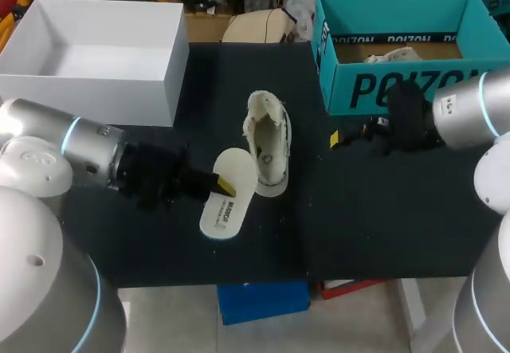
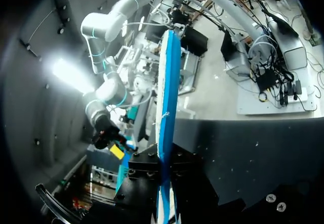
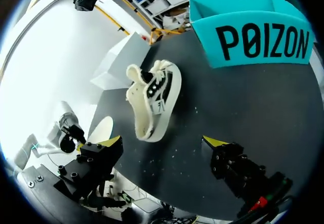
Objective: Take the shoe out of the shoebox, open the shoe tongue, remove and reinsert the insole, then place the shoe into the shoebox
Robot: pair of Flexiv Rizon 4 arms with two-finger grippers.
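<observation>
A white shoe (image 1: 268, 140) stands on the black table (image 1: 382, 209) near its middle, its opening facing up; in the right wrist view the shoe (image 3: 152, 97) shows dark lining and laces. The cream insole (image 1: 226, 198) lies out of the shoe, just to its left. My left gripper (image 1: 223, 184) is shut on the insole's edge. From the left wrist the insole (image 2: 167, 107) shows edge-on, blue underneath, rising from between the fingers of my left gripper (image 2: 164, 171). My right gripper (image 1: 343, 138) (image 3: 162, 143) hangs open and empty to the right of the shoe.
The teal shoebox (image 1: 398, 90) (image 3: 253, 37) stands open at the back right of the table. A white open box (image 1: 96, 58) (image 3: 121, 57) sits at the back left. Bare black table lies in front of and to the right of the shoe.
</observation>
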